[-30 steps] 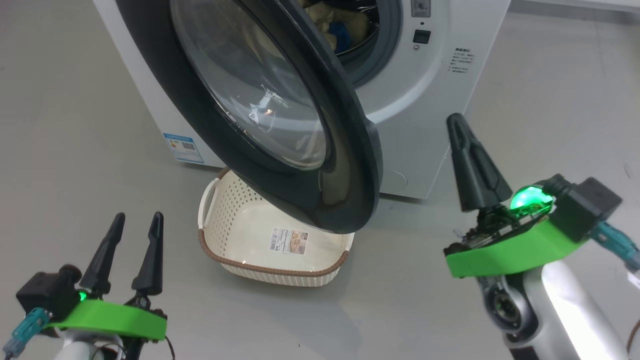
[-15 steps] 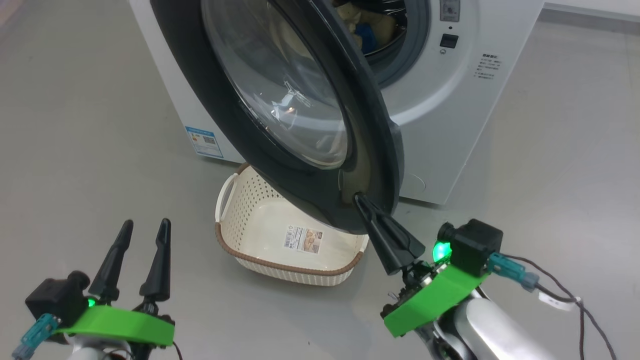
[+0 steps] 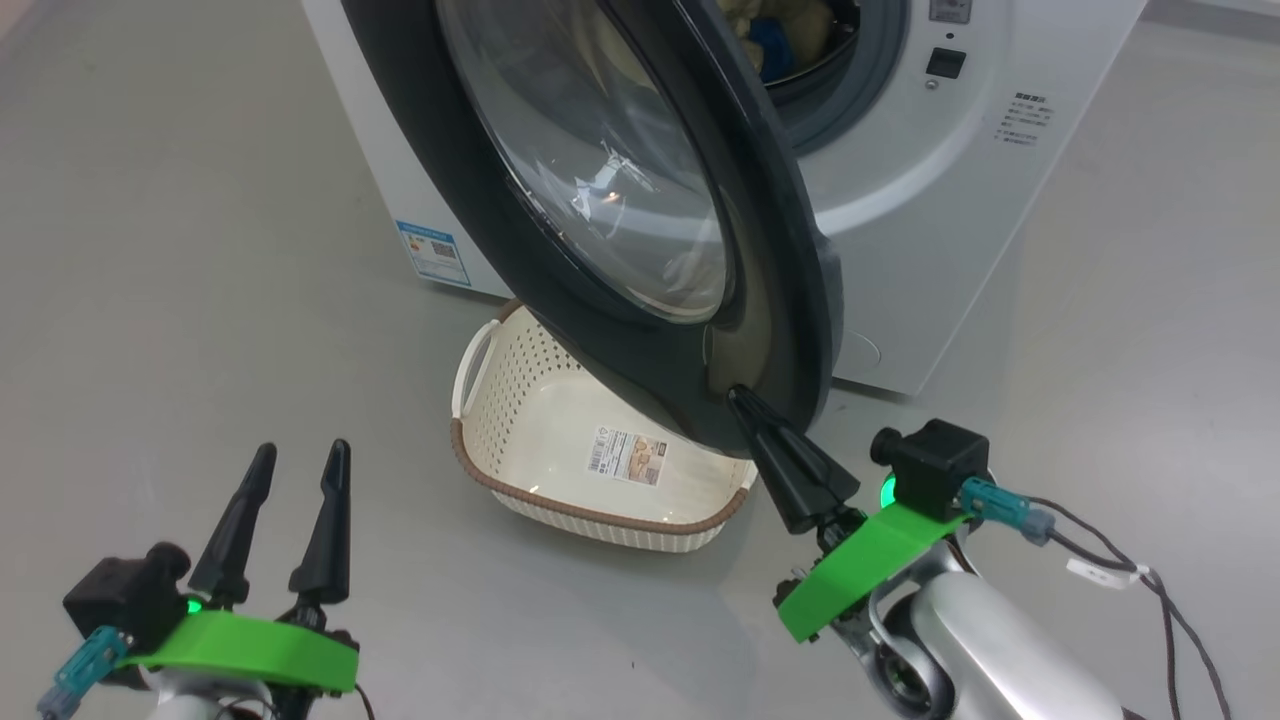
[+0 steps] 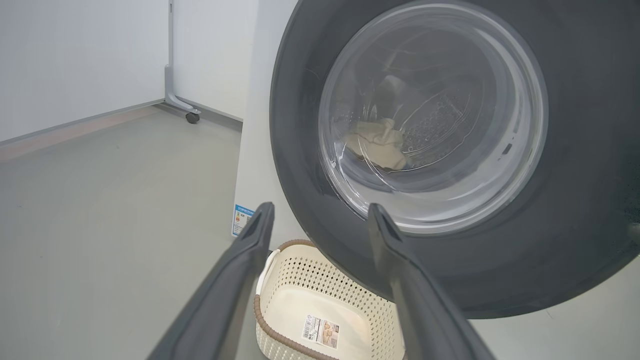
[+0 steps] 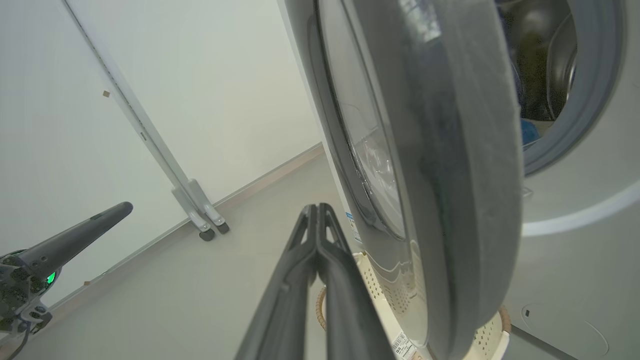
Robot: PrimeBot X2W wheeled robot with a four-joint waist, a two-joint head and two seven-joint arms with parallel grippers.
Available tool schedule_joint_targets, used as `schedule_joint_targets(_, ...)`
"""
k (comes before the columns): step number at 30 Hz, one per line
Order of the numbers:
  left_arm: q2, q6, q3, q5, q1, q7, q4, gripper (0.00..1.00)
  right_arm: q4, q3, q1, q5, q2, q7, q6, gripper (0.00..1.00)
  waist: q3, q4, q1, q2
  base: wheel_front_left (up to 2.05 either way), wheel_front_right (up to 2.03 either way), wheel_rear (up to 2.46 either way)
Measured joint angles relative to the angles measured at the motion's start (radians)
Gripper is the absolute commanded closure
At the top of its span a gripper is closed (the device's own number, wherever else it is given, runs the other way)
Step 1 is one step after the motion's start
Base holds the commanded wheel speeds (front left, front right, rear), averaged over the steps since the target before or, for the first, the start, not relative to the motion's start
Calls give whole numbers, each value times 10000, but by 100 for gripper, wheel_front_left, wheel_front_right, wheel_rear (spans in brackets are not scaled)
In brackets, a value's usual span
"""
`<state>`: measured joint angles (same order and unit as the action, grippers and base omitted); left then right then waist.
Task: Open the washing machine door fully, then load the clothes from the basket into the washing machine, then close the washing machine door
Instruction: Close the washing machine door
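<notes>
1. Right pincer [image 3: 742,398] – fingers pressed together along their whole length, nothing held. Its tip sits at the lower rim of the door [image 3: 600,200], on the door's outer face near the free edge. In the head view the tip meets the rim. The right wrist view does not confirm contact, so I cannot tell whether it touches.

2. Left pincer [image 3: 302,450] – fingers spread fully, nothing between them. It hangs above the floor [image 3: 200,300], well apart from the door and the basket [image 3: 610,517].

3. Door – partly open, standing at an angle to the washer [image 3: 930,200]. It rises directly ahead of my right pincer and ahead-right of my left one.

4. Basket – on the floor just left of my right pincer and below the door's lower rim, which overhangs part of it. A label sticker [image 3: 628,455] shows on the basket floor.

5. Clothes [image 3: 770,30] – inside the drum, beyond the door from both pincers. Cream cloth and a blue patch show through the opening, and cream cloth also shows through the door glass in the left wrist view.
</notes>
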<state>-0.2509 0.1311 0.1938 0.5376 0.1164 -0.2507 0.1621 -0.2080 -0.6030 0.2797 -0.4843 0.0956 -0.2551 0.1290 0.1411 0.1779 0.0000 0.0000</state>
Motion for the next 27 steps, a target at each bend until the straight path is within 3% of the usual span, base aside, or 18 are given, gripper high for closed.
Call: schedule_joint_targets(27,180,0,186,8,331,0,-50,0,-516,1622,405,286,-263,0,0,100,505,100,0,0,0,0,0)
